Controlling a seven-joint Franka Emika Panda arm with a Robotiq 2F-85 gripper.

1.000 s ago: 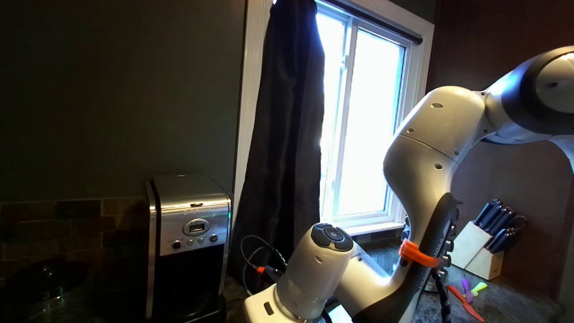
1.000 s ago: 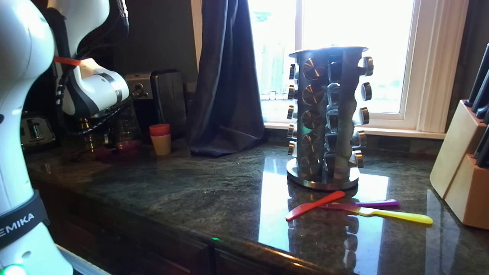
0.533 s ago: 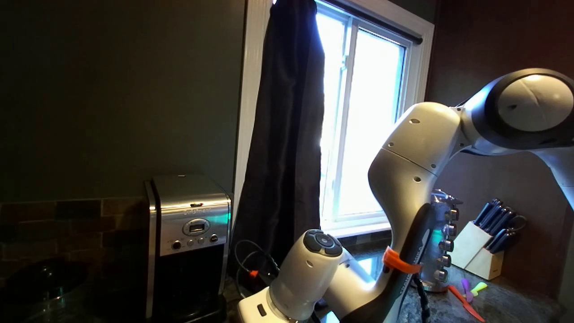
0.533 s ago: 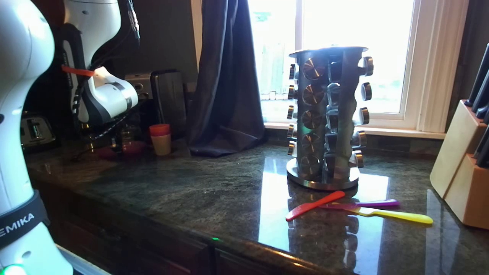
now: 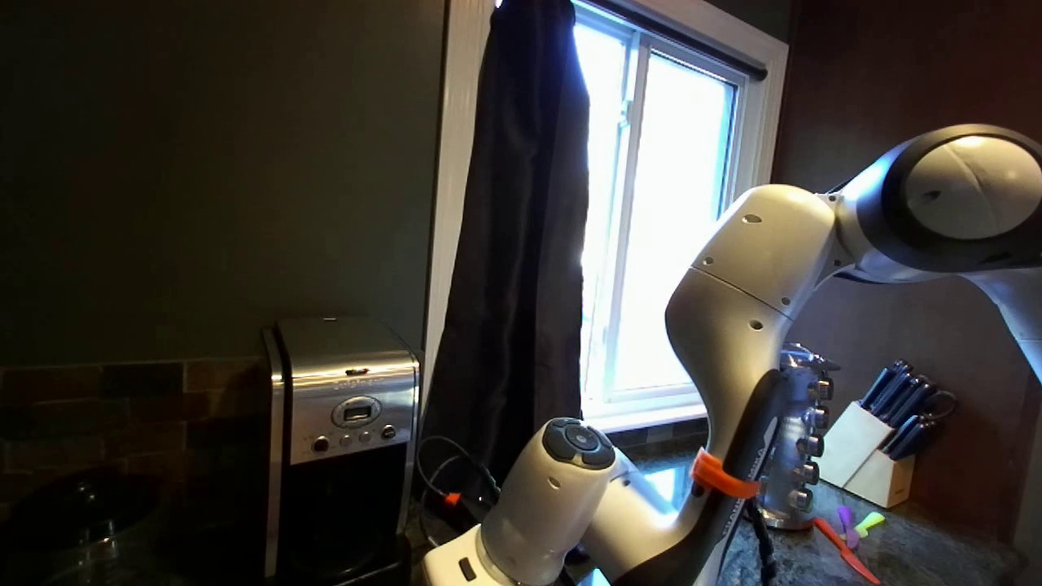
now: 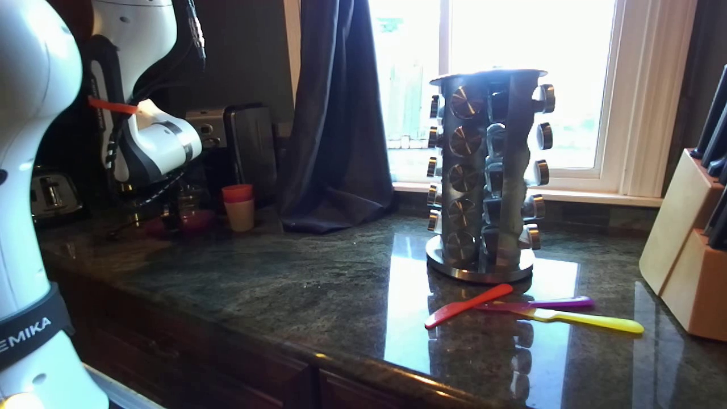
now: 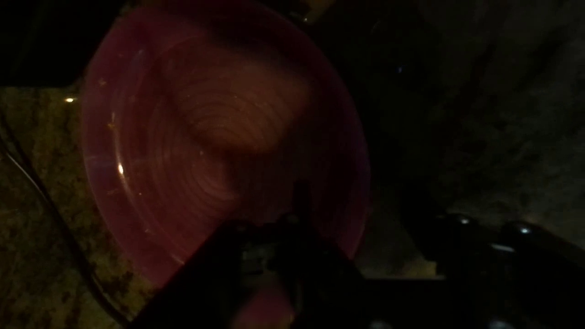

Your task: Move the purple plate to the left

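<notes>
The purple plate, round and shallow with a raised rim, fills much of the dark wrist view. In an exterior view the plate shows as a dim magenta patch on the back left of the counter. Low over it is my gripper, its jaws parted. One finger stands over the plate's inside and the other beyond its rim, so the rim runs across the gap. Whether either finger touches the plate I cannot tell. The fingertips are black and hard to make out.
Beside the plate stand stacked cups, with a coffee maker behind. A cable lies on the counter near the plate. Farther right are a spice rack, several plastic knives and a knife block.
Over the last second the arm has come down and swung toward the window side in an exterior view. In the last half second it has barely moved, shifting back slightly.
</notes>
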